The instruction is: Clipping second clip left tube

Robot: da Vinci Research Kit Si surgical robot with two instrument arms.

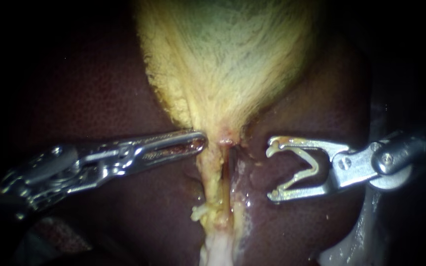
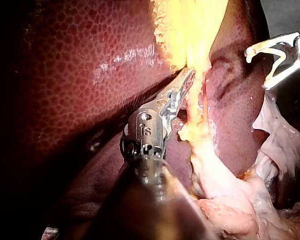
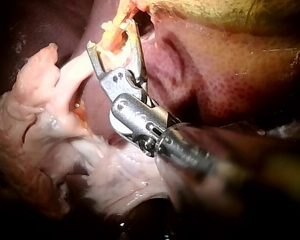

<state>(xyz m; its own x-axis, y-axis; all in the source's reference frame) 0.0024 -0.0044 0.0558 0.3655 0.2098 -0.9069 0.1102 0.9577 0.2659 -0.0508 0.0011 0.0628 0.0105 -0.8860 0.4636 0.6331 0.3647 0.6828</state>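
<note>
The yellow gallbladder (image 1: 223, 59) narrows to a neck, and a yellowish left tube (image 1: 214, 180) runs down from it beside a paler strand (image 1: 237, 184). My left instrument (image 1: 200, 142) comes in from the left with its jaws lying together, the tip touching the neck's left edge; it rests the same way against the yellow tissue in the left wrist view (image 2: 187, 80). My right instrument (image 1: 270, 171) stands right of the tubes, apart from them. Its jaws are spread wide with a pale open clip (image 1: 307, 165) seated between them, also visible from its wrist (image 3: 112, 35).
Dark liver (image 1: 99, 88) surrounds the gallbladder on both sides. Pale fatty tissue (image 1: 218, 251) spreads below the tubes and shows as a lumpy pink mass (image 3: 45, 125) beside my right instrument. A grey surface (image 1: 361, 236) lies at the lower right.
</note>
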